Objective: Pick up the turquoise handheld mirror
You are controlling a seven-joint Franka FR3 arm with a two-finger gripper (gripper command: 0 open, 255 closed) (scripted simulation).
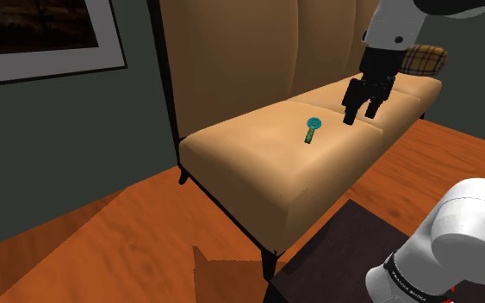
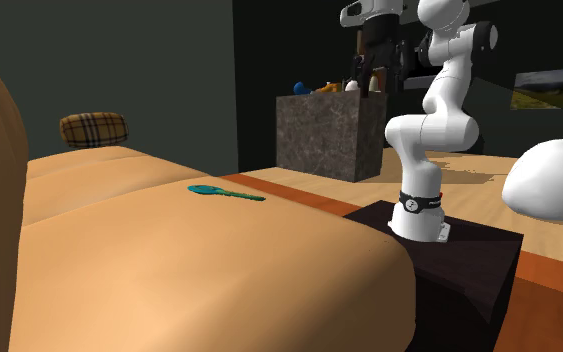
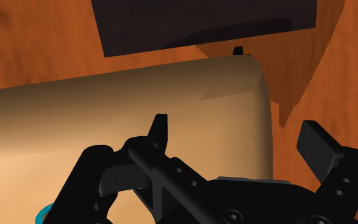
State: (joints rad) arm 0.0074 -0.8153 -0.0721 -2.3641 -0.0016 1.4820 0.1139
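My gripper (image 1: 361,114) hangs above the tan sofa seat (image 1: 258,168), its fingers spread wide with nothing between them. I judge that suits the job, since a thin handle has to pass between them before they can close. The turquoise mirror (image 1: 312,129) lies flat on the cushion below my fingertips and off to one side, near but clearly apart from them. In the wrist view only a sliver of the mirror (image 3: 42,215) peeps out beside the base of one finger (image 3: 160,127), so I am probably not yet centred over it. Its round head lies nearer my fingers and its handle runs away from them toward the seat's front edge (a flat, slim thing, so I expect to pinch across the handle from above). The dark stand (image 3: 203,22) sits beyond my fingertips, past the edge of the seat.

Counting: one mirror (image 2: 224,192); two fingers; one plaid cushion (image 1: 425,58) behind my gripper at the far end of the sofa; two framed pictures (image 1: 42,34) on the walls; one grey box (image 2: 329,135) on the floor.
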